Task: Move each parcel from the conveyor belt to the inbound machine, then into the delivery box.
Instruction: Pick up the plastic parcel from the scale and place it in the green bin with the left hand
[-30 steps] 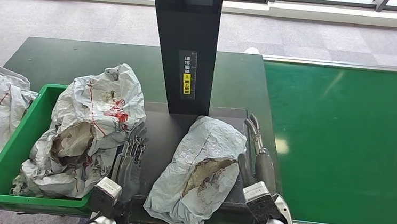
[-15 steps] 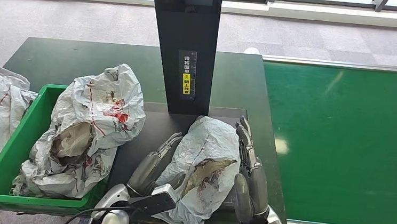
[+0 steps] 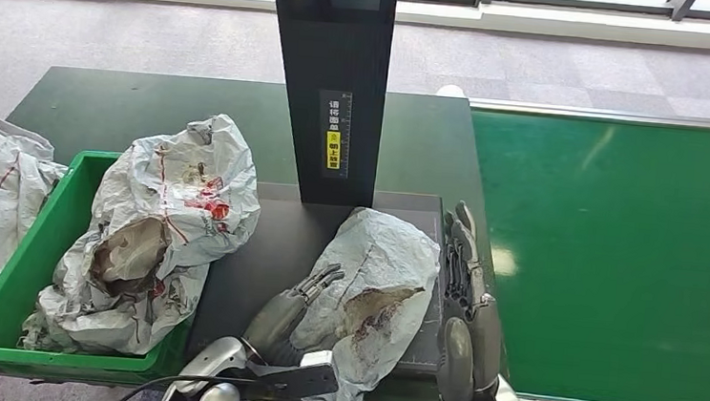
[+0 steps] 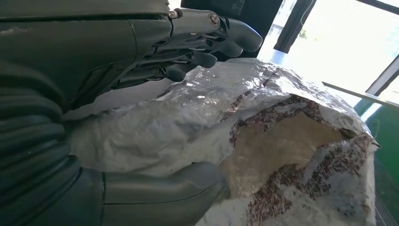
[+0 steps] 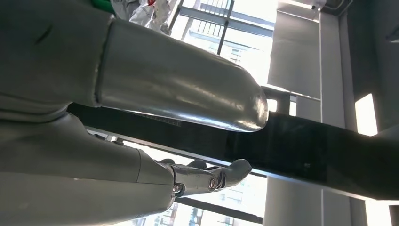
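Left hand (image 3: 297,303) is now open around the grey parcel (image 3: 375,288) on the inbound machine's plate (image 3: 272,237) (thumb under, fingers over); right hand (image 3: 469,286) is pulling back, open, at parcel's 3 o'clock. Green delivery box (image 3: 36,252) comes next, probably.

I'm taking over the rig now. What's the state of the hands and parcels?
Left hand: open around the grey parcel, fingers above and thumb below.
Right hand: open, just right of that parcel.
The parcel lies on the inbound machine platform.
Another parcel sits in the green delivery box. Conveyor belt is bare.
Left: move the grey parcel into the box.
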`<action>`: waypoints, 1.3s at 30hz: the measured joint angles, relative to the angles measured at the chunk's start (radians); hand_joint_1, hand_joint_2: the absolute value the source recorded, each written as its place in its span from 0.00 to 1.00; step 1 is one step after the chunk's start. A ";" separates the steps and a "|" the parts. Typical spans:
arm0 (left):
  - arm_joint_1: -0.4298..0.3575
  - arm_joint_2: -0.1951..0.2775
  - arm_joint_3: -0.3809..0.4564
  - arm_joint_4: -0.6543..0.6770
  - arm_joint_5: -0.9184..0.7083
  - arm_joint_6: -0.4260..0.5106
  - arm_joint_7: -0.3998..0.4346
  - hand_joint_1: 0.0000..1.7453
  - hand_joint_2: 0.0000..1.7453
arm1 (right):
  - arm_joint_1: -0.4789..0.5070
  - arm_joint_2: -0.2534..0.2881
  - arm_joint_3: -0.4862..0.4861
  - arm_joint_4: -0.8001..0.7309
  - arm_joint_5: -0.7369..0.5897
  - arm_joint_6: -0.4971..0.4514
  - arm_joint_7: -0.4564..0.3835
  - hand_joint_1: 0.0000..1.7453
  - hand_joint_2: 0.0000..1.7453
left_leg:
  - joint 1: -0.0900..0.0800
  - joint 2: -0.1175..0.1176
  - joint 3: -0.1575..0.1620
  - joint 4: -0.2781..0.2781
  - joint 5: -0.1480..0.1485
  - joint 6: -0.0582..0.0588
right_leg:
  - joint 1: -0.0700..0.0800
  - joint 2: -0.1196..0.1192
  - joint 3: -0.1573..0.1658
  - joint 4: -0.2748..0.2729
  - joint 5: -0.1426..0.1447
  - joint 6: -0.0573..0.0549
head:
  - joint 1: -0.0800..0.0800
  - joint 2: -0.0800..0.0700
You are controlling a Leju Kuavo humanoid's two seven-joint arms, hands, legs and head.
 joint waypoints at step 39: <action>-0.080 -0.052 0.130 0.070 0.178 0.119 -0.099 1.00 1.00 | 0.059 0.039 -0.011 -0.011 0.113 0.060 0.000 0.00 0.00 | 0.000 0.000 0.000 0.000 0.000 0.000 | 0.000 0.000 0.000 0.000 0.000 0.000 | 0.000 0.000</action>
